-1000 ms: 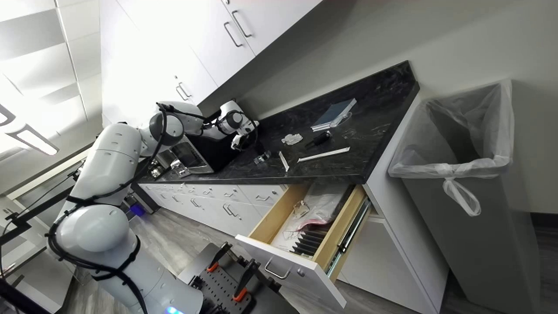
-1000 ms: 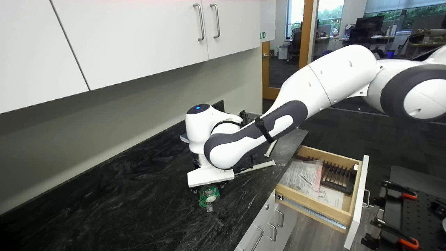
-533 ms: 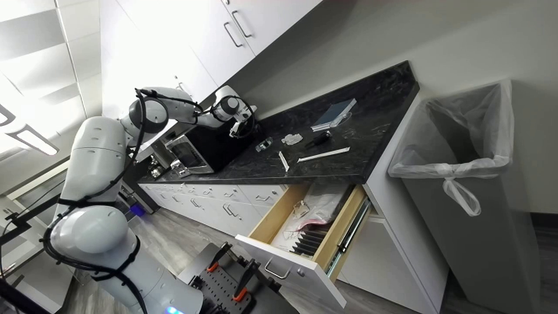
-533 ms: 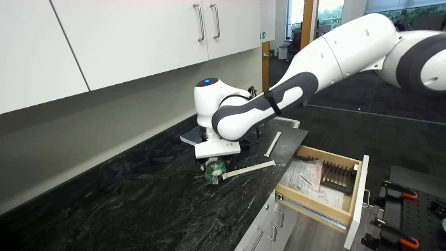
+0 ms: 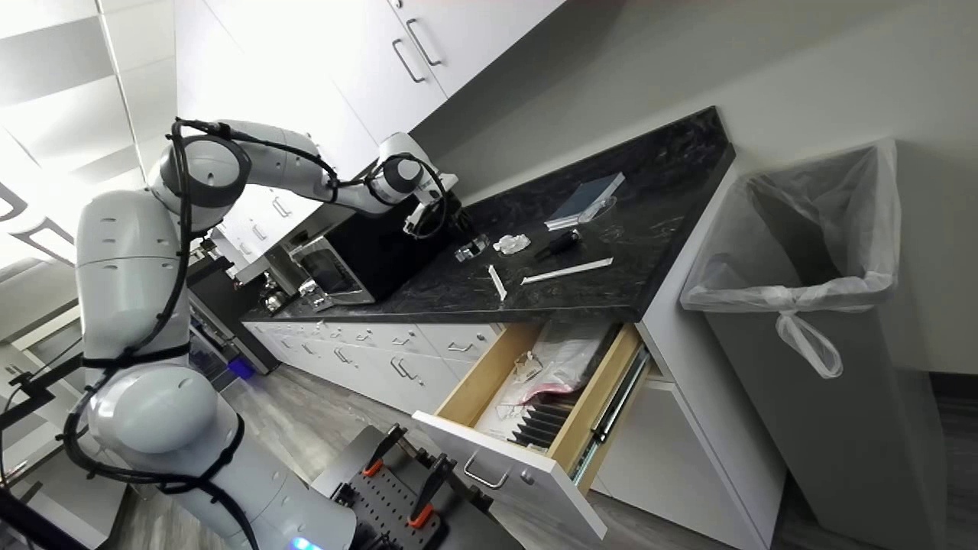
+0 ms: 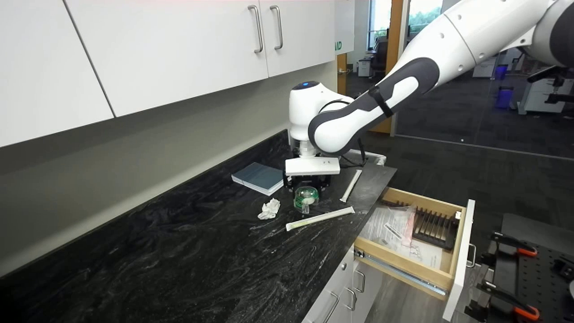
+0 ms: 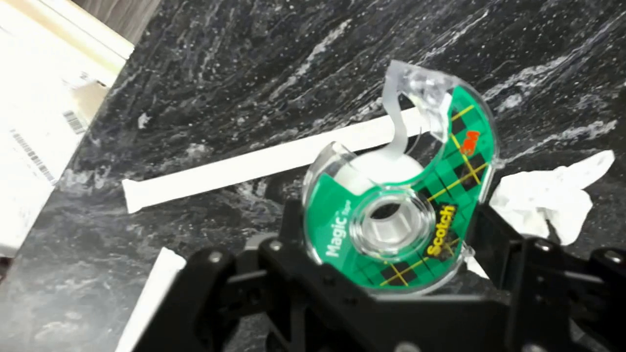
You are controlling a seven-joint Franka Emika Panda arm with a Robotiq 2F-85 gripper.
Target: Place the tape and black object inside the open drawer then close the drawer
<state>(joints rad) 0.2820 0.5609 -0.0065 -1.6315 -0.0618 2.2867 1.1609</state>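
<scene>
- My claw point(image 7: 393, 232) is clamped on the tape point(image 7: 406, 190), squeezing it from two sides over the bench point(image 7: 234, 73).
- In both exterior views the tape looks small and see-through, so I can hardly find its edges.
- The black thing point(image 5: 563, 242) lies on the bench near the crumpled paper point(image 5: 512, 244); it is dark on dark, and I can't tell what it is.
- The drawer point(image 5: 489, 382) is pulled open; a shiny bag point(image 6: 394, 224) hides some paper point(image 6: 430, 255) inside.
- My wrist view shows only a bright, cut-off bit of the drawer.
- The tape covers one end of a white strip point(image 7: 234, 171); the bottom edge cuts off a second strip point(image 7: 152, 293).
</scene>
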